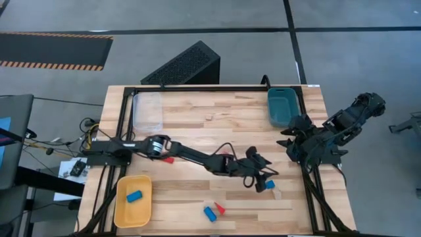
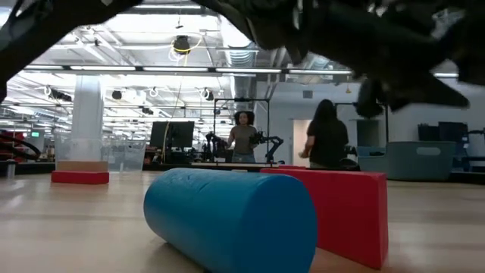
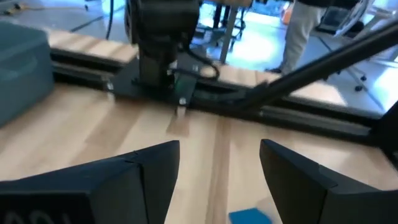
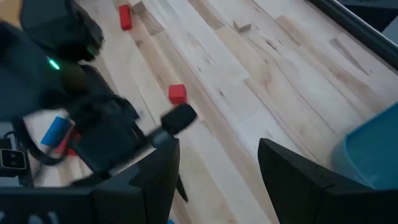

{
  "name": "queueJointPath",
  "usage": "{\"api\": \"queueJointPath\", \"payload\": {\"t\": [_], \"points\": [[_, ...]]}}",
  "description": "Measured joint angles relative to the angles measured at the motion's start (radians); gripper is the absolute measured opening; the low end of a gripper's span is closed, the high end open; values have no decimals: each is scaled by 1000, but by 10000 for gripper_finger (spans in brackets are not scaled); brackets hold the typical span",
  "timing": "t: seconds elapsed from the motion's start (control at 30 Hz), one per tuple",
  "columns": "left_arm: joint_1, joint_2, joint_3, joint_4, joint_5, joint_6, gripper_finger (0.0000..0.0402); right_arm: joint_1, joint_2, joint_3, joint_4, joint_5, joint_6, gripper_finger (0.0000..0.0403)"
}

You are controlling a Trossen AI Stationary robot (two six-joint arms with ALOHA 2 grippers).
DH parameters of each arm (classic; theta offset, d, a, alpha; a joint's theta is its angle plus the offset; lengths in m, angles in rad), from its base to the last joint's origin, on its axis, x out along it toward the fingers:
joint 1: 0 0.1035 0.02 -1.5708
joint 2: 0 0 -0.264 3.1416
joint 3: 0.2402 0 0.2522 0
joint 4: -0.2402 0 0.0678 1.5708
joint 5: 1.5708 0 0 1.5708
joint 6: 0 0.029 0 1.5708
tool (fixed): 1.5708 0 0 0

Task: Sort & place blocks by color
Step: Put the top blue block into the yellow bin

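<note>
One blue block waits under the spread left claw, lower right of the overhead frame.
Left gripper (image 1: 261,181), fingers parted and holding nothing, hovers just above the blue block (image 1: 270,185), with a pale wood block (image 1: 277,193) just beside it; to grip well, I judge it should centre the fingers on the blue piece alone, descend straight, and avoid nudging the pale one. Lower centre lie another blue block (image 1: 210,213) and a red wedge (image 1: 220,208). Lower left, the yellow tray (image 1: 122,209) already holds one blue block (image 1: 134,196). Right gripper (image 1: 289,137) waits spread at right beside the teal tray (image 1: 281,116).
</note>
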Motion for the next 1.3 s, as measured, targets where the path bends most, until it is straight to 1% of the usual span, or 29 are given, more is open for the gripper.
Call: {"api": "queueJointPath", "payload": {"t": [0.2,0.3,0.37,0.43,0.53,0.67,0.7,0.8,0.93,1.07,1.17,1.3], "points": [[-8,101,87,-2,48,19,212,-3,0,0,0,3,12,244],[-15,113,95,-5,59,21,214,-3,2,0,0,3,28,244],[-20,113,96,-27,55,24,222,-2,2,0,-1,2,50,244],[-24,113,96,-61,47,33,237,-2,2,0,0,2,54,244],[-29,114,96,-95,46,46,270,-2,3,0,0,3,65,244],[-39,141,96,-90,48,27,317,-2,9,0,0,21,82,244],[-41,153,96,-67,53,19,327,-2,12,0,0,23,88,244],[-47,163,94,-49,56,6,345,-2,22,1,0,23,112,244],[-52,160,95,-36,10,37,346,0,42,1,0,8,135,244],[-52,160,95,-21,5,43,339,0,63,1,3,2,135,244],[-52,182,96,5,4,41,334,-1,78,1,9,-2,135,244],[-55,220,94,64,-1,-5,328,-1,88,1,20,-14,135,244]]}}
